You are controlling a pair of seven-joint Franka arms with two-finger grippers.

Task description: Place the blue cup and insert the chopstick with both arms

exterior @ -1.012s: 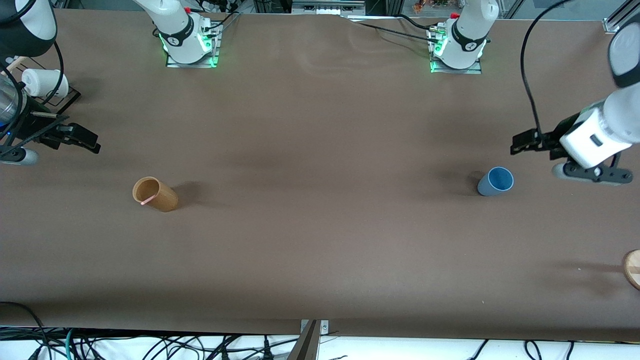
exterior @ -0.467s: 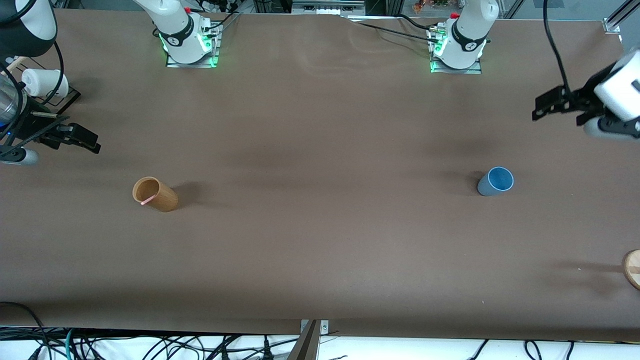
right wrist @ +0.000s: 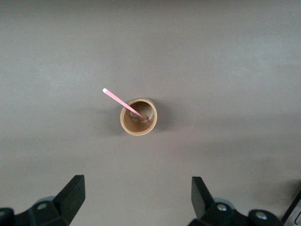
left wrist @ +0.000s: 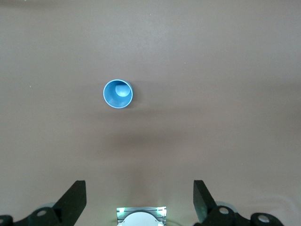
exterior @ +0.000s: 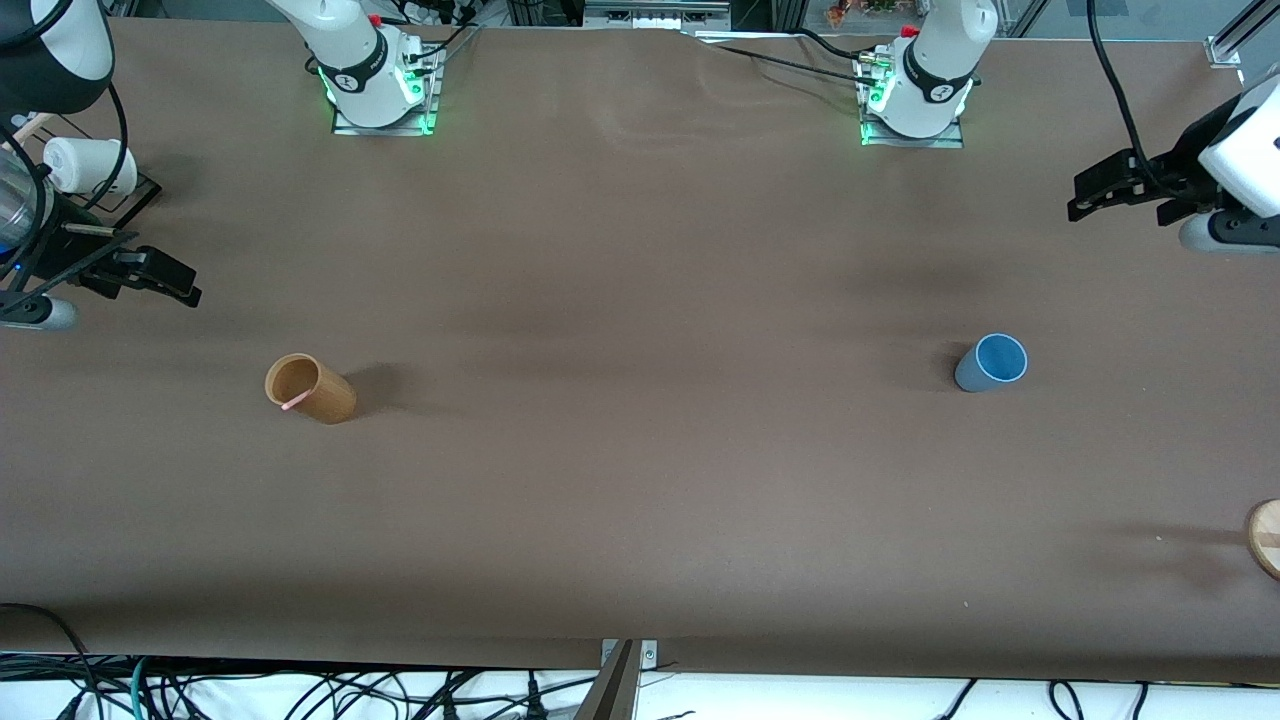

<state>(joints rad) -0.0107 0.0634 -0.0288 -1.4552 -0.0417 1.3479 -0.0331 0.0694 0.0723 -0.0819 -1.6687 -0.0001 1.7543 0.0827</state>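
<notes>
The blue cup (exterior: 990,363) stands upright and empty toward the left arm's end of the table, and the left wrist view shows its blue cup (left wrist: 118,94) mouth from above. The chopstick (exterior: 292,403) leans in a tan wooden cup (exterior: 310,388) toward the right arm's end; the chopstick (right wrist: 123,102) sticks out past that wooden cup's (right wrist: 138,117) rim. My left gripper (exterior: 1085,197) hangs open over bare table, apart from the blue cup; the left gripper (left wrist: 138,197) holds nothing. My right gripper (exterior: 185,283) waits open over the table, apart from the wooden cup; the right gripper (right wrist: 136,197) holds nothing.
A white paper cup (exterior: 85,165) sits on a black stand at the right arm's end. A round wooden piece (exterior: 1265,537) lies at the table edge at the left arm's end. The right arm's base (exterior: 380,85) and the left arm's base (exterior: 915,95) stand along the table's back edge.
My left gripper has drawn away from the blue cup, toward its base's side of the table, still open. The cup, the chopstick and the right arm have not moved.
</notes>
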